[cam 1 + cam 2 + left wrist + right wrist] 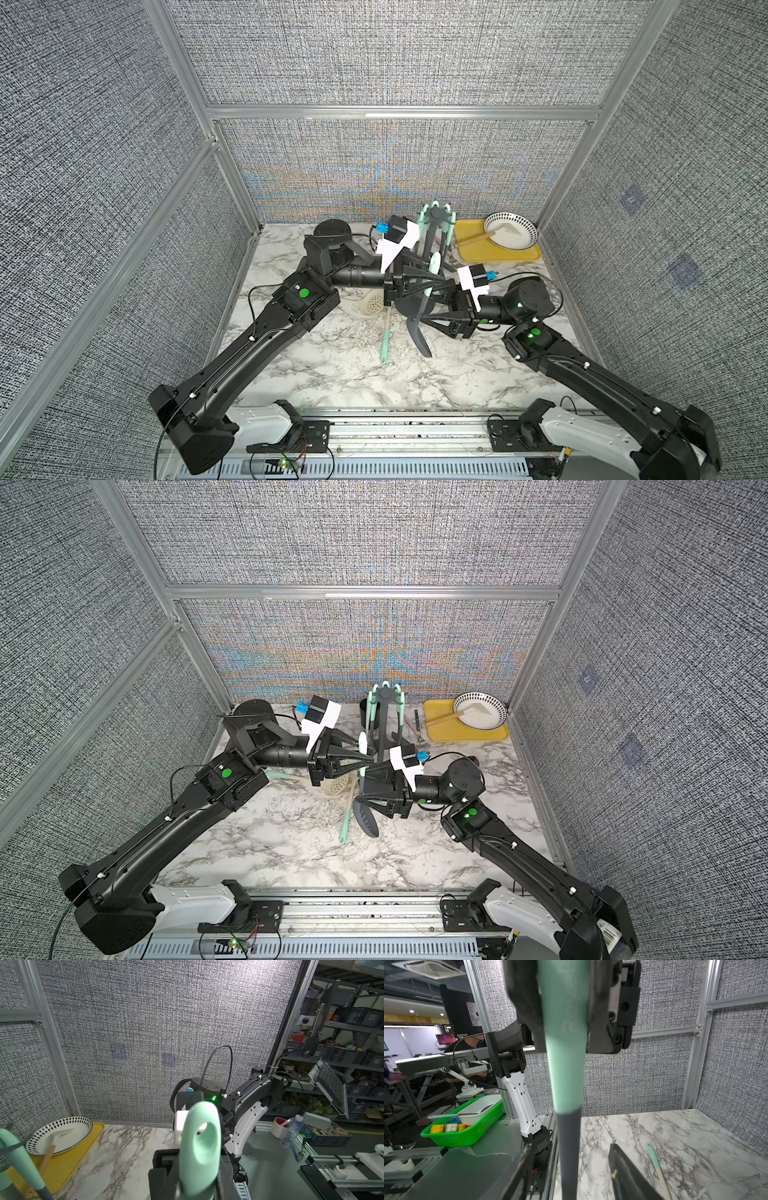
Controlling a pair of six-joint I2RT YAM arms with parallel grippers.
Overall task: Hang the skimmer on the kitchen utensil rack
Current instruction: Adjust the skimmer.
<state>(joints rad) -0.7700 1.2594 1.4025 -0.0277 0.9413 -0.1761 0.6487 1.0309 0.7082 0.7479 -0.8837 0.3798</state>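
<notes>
Mint-handled grey skimmer [566,1076] is clamped by left gripper [566,1047] near dark hooked kitchen utensil rack [385,692]. Its shaft is straddled by parted right gripper [570,1167].

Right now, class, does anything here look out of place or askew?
Yes: a cream perforated spoon lies loose on the marble table, while mint-handled utensils hang from the rack.

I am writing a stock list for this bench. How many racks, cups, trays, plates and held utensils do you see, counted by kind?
Kitchen utensil rack: 1
Black cup: 1
Yellow tray: 1
Patterned plate: 1
Skimmer, held in the left hand: 1
Total: 5
</notes>
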